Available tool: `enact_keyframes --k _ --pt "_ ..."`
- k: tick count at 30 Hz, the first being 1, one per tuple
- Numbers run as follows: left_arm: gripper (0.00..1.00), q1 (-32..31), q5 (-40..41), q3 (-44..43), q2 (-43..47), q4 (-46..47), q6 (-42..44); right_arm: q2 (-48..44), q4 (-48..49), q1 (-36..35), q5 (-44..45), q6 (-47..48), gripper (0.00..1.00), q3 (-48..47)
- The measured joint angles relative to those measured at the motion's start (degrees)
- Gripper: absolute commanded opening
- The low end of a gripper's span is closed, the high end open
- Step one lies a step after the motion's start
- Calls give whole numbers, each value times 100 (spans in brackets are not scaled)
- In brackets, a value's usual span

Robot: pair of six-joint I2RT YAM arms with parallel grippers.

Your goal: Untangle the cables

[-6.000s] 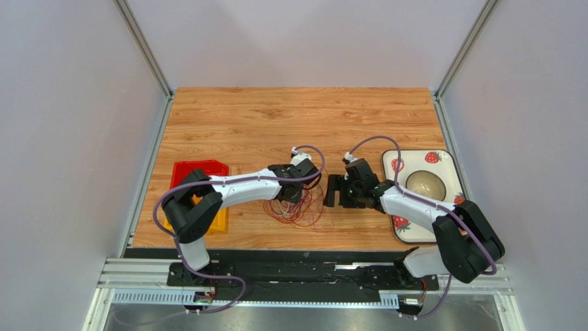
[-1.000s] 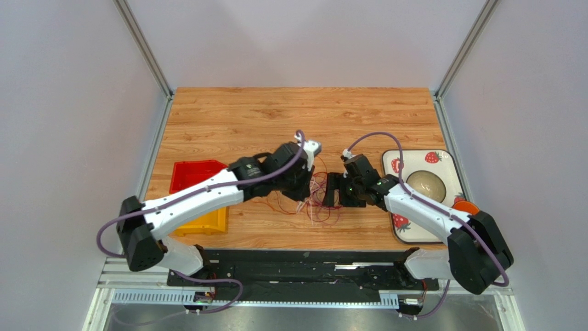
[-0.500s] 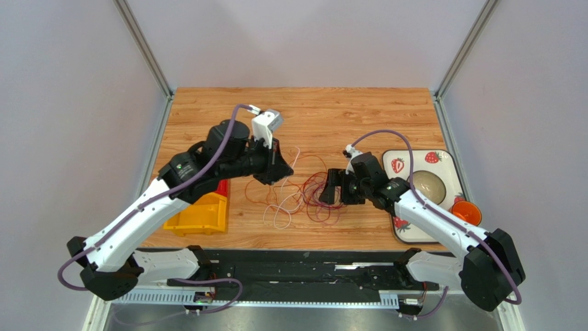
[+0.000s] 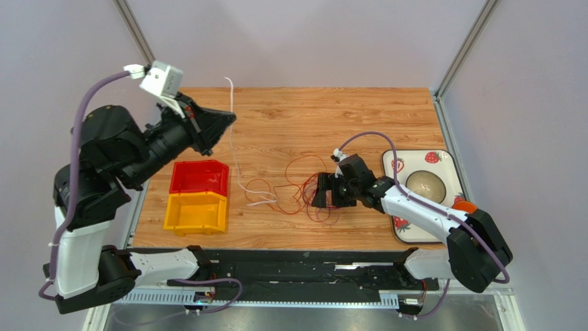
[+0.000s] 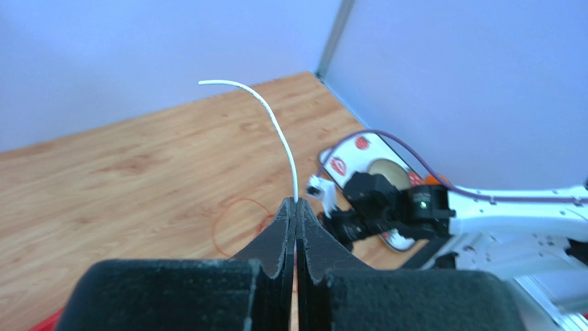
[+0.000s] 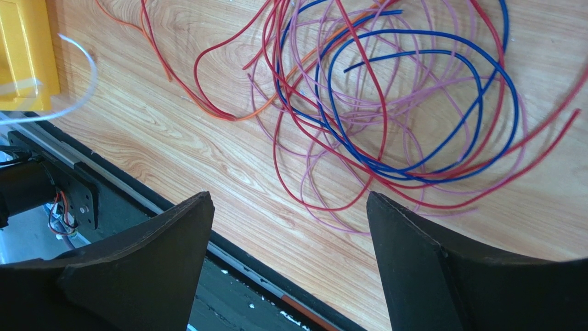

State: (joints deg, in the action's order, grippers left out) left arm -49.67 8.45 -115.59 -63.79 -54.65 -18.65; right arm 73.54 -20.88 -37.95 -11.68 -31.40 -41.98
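Note:
The cables lie in a loose tangle (image 4: 304, 189) on the wooden table; in the right wrist view they are red, blue, lilac and orange loops (image 6: 386, 103). My left gripper (image 4: 219, 123) is raised high over the back left of the table. It is shut (image 5: 295, 205) on a white cable (image 5: 276, 127). That cable (image 4: 237, 165) hangs from the gripper down to the table beside the tangle. My right gripper (image 4: 321, 195) is open, low over the tangle's right side, and its jaws (image 6: 290, 200) hold nothing.
A red bin (image 4: 200, 177) and a yellow bin (image 4: 196, 212) stand at the left. A strawberry-print plate (image 4: 442, 162) with a bowl (image 4: 424, 183) sits at the right, with an orange object (image 4: 468, 207) beside it. The table's front edge (image 6: 138, 200) runs close under the right gripper.
My left arm has swung up and to the back left, drawing the white cable out of the tangle. My right gripper has moved slightly left and stays open at the tangle.

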Motion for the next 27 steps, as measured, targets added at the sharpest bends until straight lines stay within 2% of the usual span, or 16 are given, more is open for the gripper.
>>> enact_keyframes --k 4,13,19,27 --pt "0 0 909 -284 55 -221 205 280 175 -98 -4 -7 86 -83" --pt "0 155 2973 -219 11 -555 459 1025 358 -468 72 9 85 -702" --pt "0 573 3493 -216 -39 -485 730 1207 474 -527 173 37 84 -684" --pt "0 846 3818 -380 -181 332 1523 1329 737 -527 323 144 84 -317"
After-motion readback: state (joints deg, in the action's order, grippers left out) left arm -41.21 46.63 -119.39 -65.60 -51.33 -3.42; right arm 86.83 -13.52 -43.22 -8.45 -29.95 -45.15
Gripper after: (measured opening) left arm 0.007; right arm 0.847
